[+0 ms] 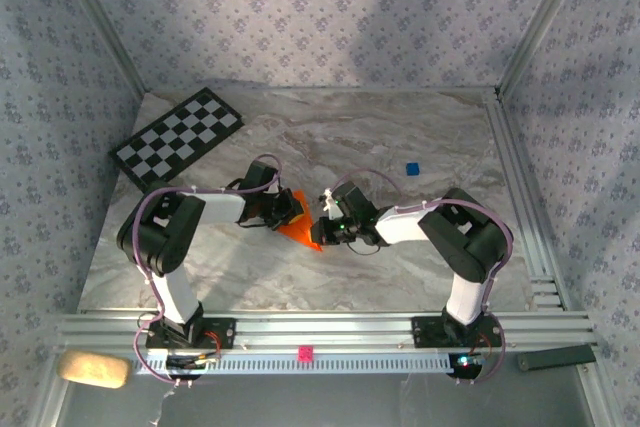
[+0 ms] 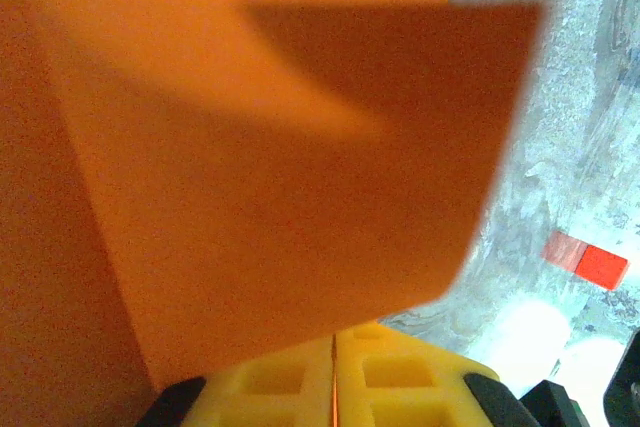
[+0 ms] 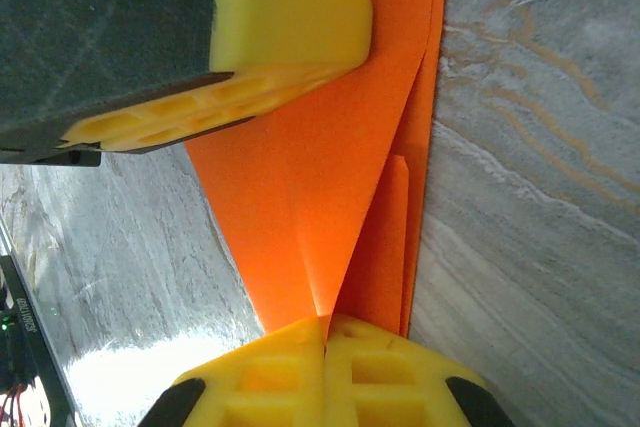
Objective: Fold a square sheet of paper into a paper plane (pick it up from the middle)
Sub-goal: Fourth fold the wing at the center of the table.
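Plainly, left claw clenched on folded orange paper; right claw clenched on same paper

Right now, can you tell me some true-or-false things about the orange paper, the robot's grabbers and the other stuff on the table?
1. The left end effector and the right end effector both pinch the thin folded orange paper. True.
2. The flat black-and-white checkerboard lies at the table's far right corner. False: it lies at the far left corner.
3. The tiny blue cube is held by the right end effector. False: it lies alone on the grey marbled table, apart from both arms.
4. The paper shows creases and overlapping layers. True.
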Robot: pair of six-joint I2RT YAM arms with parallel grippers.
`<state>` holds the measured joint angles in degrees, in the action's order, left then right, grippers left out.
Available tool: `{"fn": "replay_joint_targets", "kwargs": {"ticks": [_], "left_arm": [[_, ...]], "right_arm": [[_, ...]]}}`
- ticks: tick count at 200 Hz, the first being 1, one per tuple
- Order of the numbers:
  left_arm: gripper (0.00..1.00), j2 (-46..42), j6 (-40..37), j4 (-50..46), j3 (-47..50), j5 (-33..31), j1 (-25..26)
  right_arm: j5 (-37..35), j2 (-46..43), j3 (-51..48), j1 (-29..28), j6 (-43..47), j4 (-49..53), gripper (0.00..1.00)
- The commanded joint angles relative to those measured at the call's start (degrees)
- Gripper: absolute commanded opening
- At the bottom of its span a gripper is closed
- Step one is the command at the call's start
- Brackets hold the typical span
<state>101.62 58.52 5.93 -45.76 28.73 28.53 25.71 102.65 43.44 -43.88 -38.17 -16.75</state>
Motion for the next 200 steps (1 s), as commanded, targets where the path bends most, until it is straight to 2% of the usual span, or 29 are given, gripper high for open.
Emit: {"fn": "replay_joint_targets", "kwargs": {"ticks": [1, 78, 136, 200], "left_arm": [[0.08, 1.78, -1.57, -4.0, -0.39, -1.33, 0.31], [0.07, 2.08, -1.83, -4.01, -0.29, -1.57, 0.25], [0.07, 2.17, -1.83, -3.87, 0.11, -1.74, 0.27], [0.07, 2.26, -1.84, -3.74, 0.32, -1.95, 0.06]], "right_arm": [[-0.68, -0.14, -0.51, 0.47, -0.37, 7.02, 0.06], [2.6, -2.52, -2.26, 0.81, 0.12, 8.85, 0.11], [4.07, -1.98, -3.48, 1.32, -0.04, 8.75, 0.05], [5.6, -4.43, -3.7, 1.6, 0.11, 10.19, 0.11]]}}
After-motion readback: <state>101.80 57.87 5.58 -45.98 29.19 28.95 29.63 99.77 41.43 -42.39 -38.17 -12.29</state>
